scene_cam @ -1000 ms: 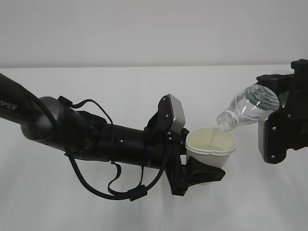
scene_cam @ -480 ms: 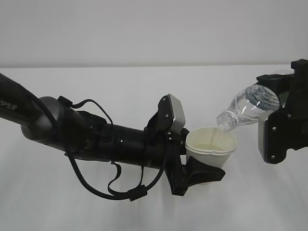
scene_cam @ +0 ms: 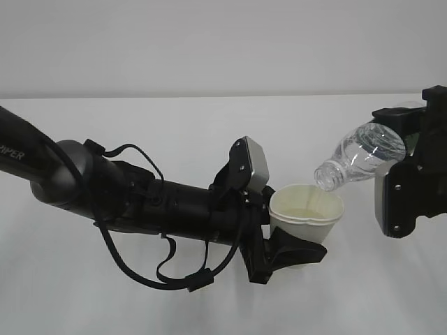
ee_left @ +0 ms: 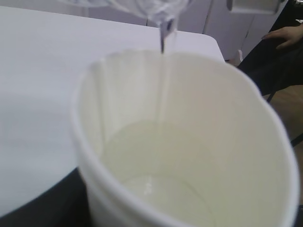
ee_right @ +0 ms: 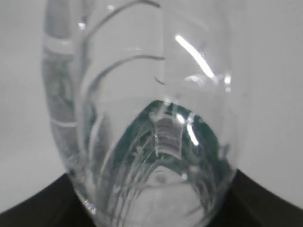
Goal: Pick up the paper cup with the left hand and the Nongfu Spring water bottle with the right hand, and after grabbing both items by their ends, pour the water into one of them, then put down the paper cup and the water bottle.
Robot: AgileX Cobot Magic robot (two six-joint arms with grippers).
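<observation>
- Left arm (scene_cam: 140,202): stretched low across the white desk (scene_cam: 209,132) from the left; its end effector (scene_cam: 290,248) was clamped around the base of the paper cup (scene_cam: 306,209), held upright above the desk.
- Right end effector (scene_cam: 412,150): gripped the base end of the water bottle (scene_cam: 363,157), tilted neck-down just above the cup's right rim.
- Thin water stream (ee_left: 163,42) fell into the cup.

Bright, even, shadowless light; wrist views soft-focused; glare streaks on the bottle (ee_right: 156,118).
</observation>
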